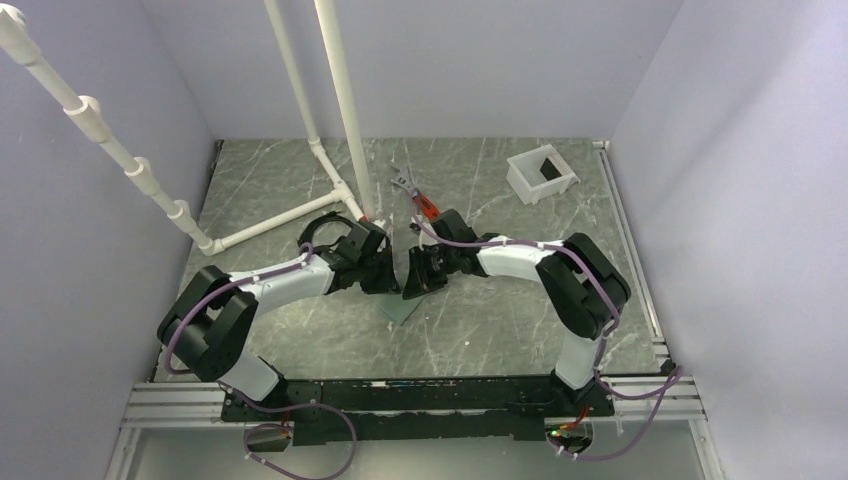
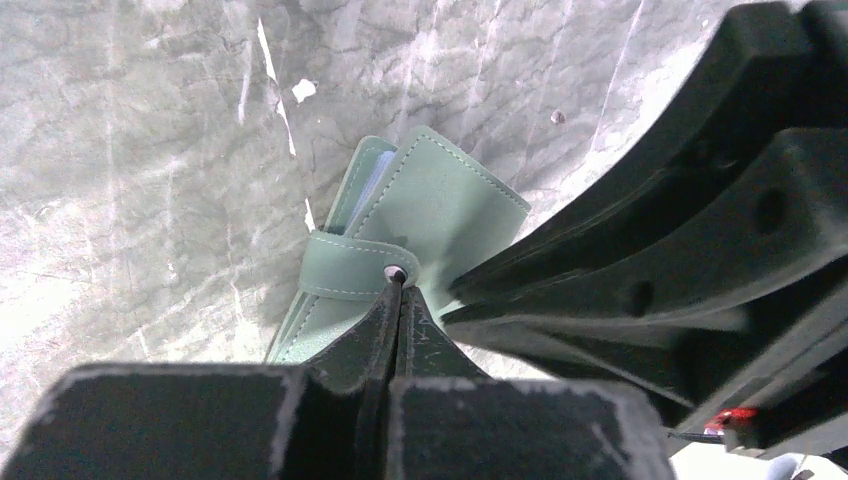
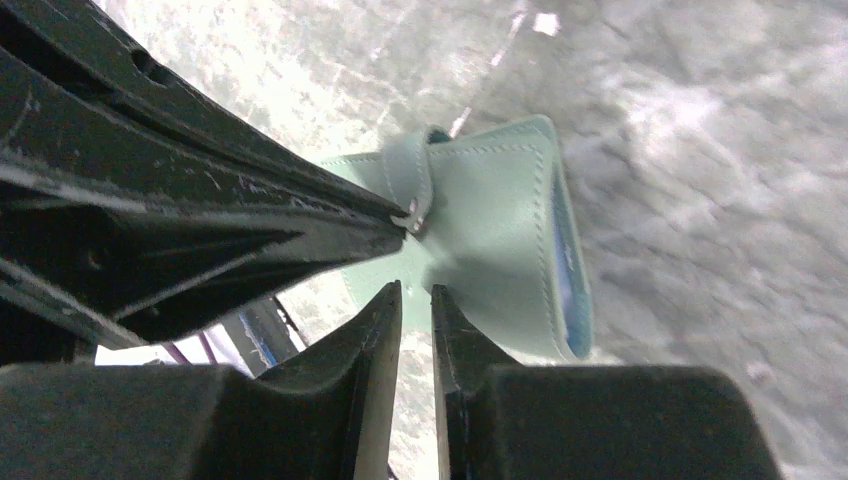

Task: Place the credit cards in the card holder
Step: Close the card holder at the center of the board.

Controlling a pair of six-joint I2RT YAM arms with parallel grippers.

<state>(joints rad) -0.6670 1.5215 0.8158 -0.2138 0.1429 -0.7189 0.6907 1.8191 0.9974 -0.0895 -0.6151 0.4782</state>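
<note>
The card holder (image 3: 500,230) sits between the two arms, partly folded, its mint-green faces spread a little. A light blue card (image 3: 572,300) shows edge-on inside its fold. Its closing strap (image 2: 350,270) wraps across the outer face and ends in a metal snap. The left hand (image 2: 397,283) is clenched on that snap end, fingers pressed together. The right hand (image 3: 412,290) meets the holder from the opposite side, fingers slightly apart, not grasping it. Beneath the holder lies the grey marbled counter (image 1: 500,330); whether the holder's lower corner touches it cannot be told. Just beyond the holder is a red-handled tool (image 1: 427,208). A white tub (image 1: 541,172) stands well beyond it to the right, and a white pipe frame (image 1: 340,100) rises beyond it to the left.
</note>
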